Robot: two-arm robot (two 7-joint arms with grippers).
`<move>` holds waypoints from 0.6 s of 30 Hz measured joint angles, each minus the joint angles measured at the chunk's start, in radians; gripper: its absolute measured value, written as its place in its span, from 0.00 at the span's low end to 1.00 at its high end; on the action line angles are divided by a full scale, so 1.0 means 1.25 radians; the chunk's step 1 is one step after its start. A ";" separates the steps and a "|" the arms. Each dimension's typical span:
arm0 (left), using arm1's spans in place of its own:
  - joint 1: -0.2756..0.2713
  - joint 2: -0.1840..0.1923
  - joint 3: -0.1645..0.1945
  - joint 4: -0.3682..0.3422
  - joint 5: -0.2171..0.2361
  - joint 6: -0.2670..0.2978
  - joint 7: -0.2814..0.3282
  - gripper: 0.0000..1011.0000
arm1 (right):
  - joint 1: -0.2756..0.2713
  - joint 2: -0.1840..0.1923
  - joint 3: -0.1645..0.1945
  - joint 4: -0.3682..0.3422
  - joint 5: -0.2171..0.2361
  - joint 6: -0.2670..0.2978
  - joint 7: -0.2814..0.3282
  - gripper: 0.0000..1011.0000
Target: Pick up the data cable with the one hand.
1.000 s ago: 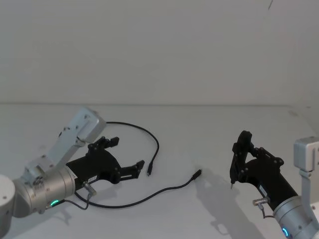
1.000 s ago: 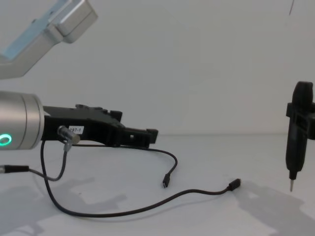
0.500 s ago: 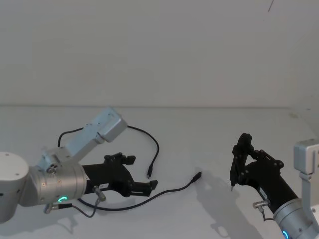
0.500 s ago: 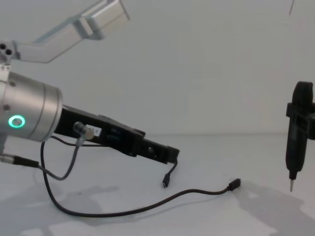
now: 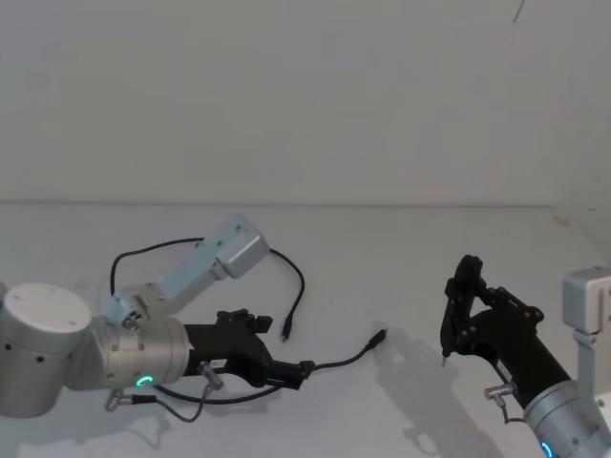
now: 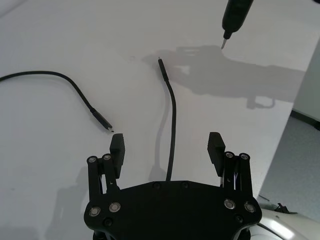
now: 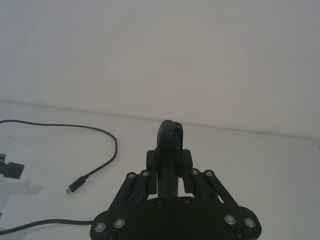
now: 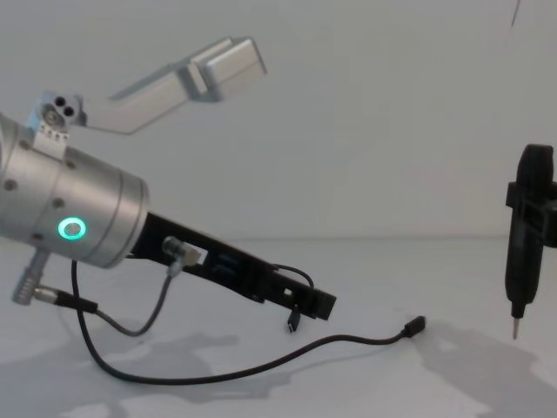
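We take this for a robotics lab bench rather than a home or a shop. The table (image 5: pixel 420 248) is a plain, matte white surface, and it meets an equally plain white wall (image 5: pixel 305 95). Two machine arms reach over it. The left arm (image 5: pixel 205 267) is silver with a green glowing ring (image 8: pixel 71 230), and the right arm (image 5: pixel 563 405) carries a slim black pen-like tool (image 8: pixel 525 252). A black data cable (image 5: pixel 302 281) lies loosely looped on the tabletop.

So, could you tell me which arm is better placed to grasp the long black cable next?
Left. The left gripper hangs low, jaws open either side of the long thin black data cable. The right gripper is farther off, shut on a slim black pen-like tool.
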 joint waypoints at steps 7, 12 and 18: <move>-0.016 -0.021 0.019 0.033 0.003 0.007 0.006 0.99 | 0.000 0.000 0.000 0.000 0.000 0.000 0.000 0.28; -0.025 -0.036 0.033 0.058 0.005 0.008 0.009 0.99 | 0.000 0.000 0.000 0.000 0.000 0.000 0.000 0.28; -0.030 -0.049 0.045 0.080 0.007 0.007 0.014 0.99 | 0.000 0.000 0.000 0.000 0.000 0.000 0.000 0.28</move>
